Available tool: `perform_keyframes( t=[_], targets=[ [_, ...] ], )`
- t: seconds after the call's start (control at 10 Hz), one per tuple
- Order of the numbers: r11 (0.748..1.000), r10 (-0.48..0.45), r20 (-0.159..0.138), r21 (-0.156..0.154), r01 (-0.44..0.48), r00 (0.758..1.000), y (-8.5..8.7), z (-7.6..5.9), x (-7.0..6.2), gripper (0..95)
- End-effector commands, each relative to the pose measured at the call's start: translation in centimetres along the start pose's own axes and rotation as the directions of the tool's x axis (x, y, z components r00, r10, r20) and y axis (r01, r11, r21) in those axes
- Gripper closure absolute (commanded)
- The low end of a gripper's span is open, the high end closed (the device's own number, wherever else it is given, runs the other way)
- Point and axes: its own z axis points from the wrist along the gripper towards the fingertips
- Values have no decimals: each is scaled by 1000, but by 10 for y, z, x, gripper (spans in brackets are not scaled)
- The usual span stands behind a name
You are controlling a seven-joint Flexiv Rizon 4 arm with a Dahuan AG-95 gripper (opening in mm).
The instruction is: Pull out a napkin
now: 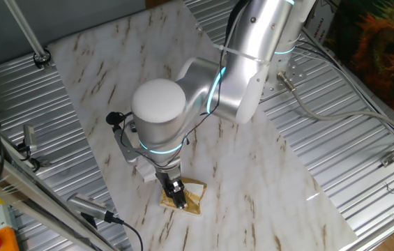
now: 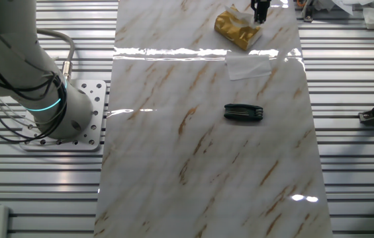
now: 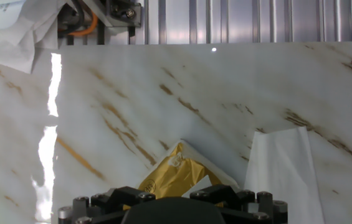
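Gripper | directly over gold packet at counter's far edge | napkin just beside, untouched | finger state: cannot tell

Marble-pattern desk; gold foil packet; black folding multi-tool mid-desk, well apart from packet.

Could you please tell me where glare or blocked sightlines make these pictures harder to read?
The other fixed view: a bright glare band crosses the marble table just below the gold foil packet. Hand view: a vertical glare streak at left; the gripper body fills the bottom edge, partly covering the packet. One fixed view: the arm hides much of the table.
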Motion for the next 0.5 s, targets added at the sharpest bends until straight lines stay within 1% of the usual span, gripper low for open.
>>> perform_keyframes(
  t=[0.1, 0.3, 0.4, 0.5],
  targets=[
    [1000, -8, -8, -2, 8, 1000, 1, 0, 0, 0],
    [1000, -9, -17, -10, 9, 1000, 1, 0, 0, 0],
    [1000, -7, -20, -6, 7, 1000, 1, 0, 0, 0],
    [1000, -11, -18, -8, 10, 1000, 1, 0, 0, 0]
  ],
)
